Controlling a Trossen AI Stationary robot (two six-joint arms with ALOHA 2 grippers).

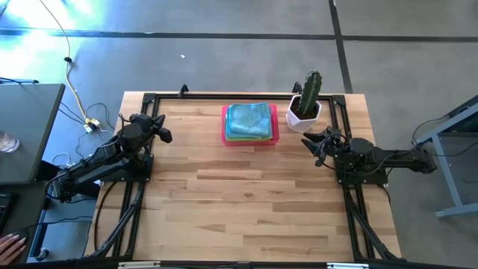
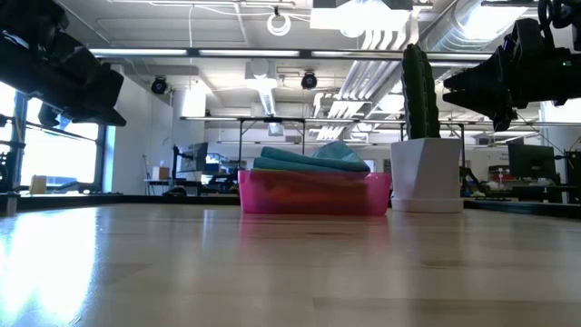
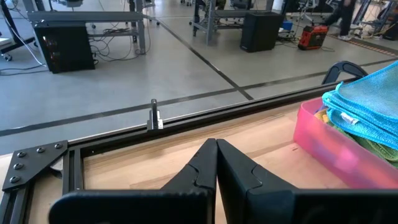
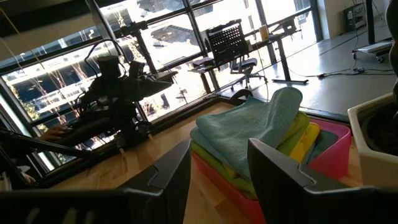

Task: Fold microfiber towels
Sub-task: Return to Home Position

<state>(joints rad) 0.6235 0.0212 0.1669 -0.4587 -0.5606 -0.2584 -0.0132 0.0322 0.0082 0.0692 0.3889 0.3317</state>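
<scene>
Far left, off the table: a person's hand [image 1: 9, 243] at the lower corner, a dark side desk [image 1: 26, 127], and a yellow cable [image 1: 71, 75] running down the floor to the table's far-left corner.

Left arm is parked at the left edge of the table [image 1: 246, 202]. Left gripper [image 1: 160, 128] is up off the wood, fingers pressed together, empty, pointing along the far frame rail [image 1: 224, 96].

Centre, at the far edge: pink tray [image 1: 250, 143] holding the folded towels [image 1: 250, 121]. It's one stack, blue on top, green and yellow edges showing beneath. The stack sits higher than the tray rim in the low view.

Just right of the tray: cactus [image 1: 311, 84] in a white pot [image 1: 305, 113], near the tray's right wall. The pot sits close to the right gripper [image 1: 317, 146], on its far side.

Right arm is parked at the right edge. Its fingers are spread apart, holding nothing, aimed toward the tray. Bare wood lies between each gripper and the tray.
</scene>
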